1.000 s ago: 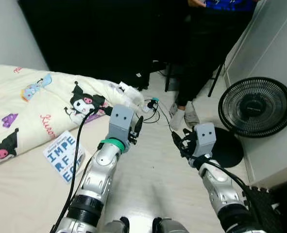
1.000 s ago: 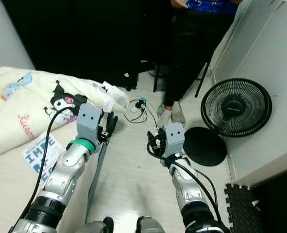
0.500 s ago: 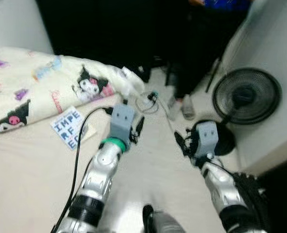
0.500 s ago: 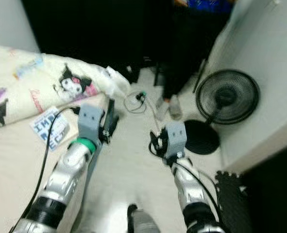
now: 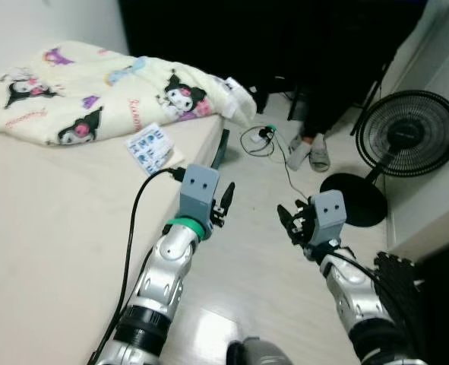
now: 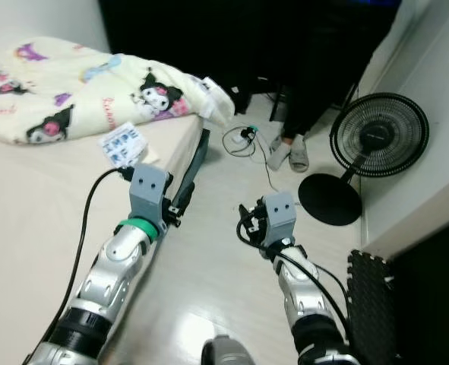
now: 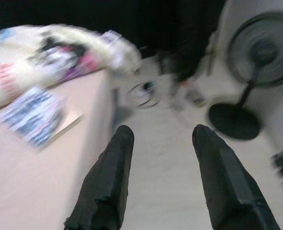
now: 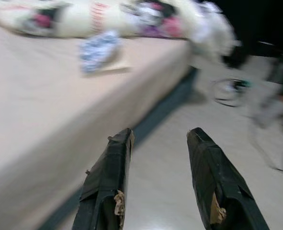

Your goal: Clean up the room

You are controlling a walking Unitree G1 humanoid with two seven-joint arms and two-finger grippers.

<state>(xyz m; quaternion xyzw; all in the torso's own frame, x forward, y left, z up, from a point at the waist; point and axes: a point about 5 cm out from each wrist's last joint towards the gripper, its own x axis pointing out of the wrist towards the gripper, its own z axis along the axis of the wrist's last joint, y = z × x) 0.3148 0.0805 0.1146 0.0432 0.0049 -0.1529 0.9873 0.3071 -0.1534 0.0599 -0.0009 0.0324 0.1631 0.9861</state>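
Observation:
A cream blanket printed with cartoon characters lies bunched at the far end of the beige bed. A blue-and-white booklet lies on the sheet near the bed's edge. My left gripper hangs over the floor just past the bed's side, open and holding nothing. The left wrist view shows its two fingers spread apart. My right gripper is over bare floor to the right, open as well, its worn fingertips apart.
A black standing fan stands at the right by a white wall. A tangle of cable lies on the floor past the bed. A person's feet are beside it. A black foam mat lies at the lower right.
The camera has swung left, so more of the bed and blanket shows. Both arms hold about the same pose, open and holding nothing.

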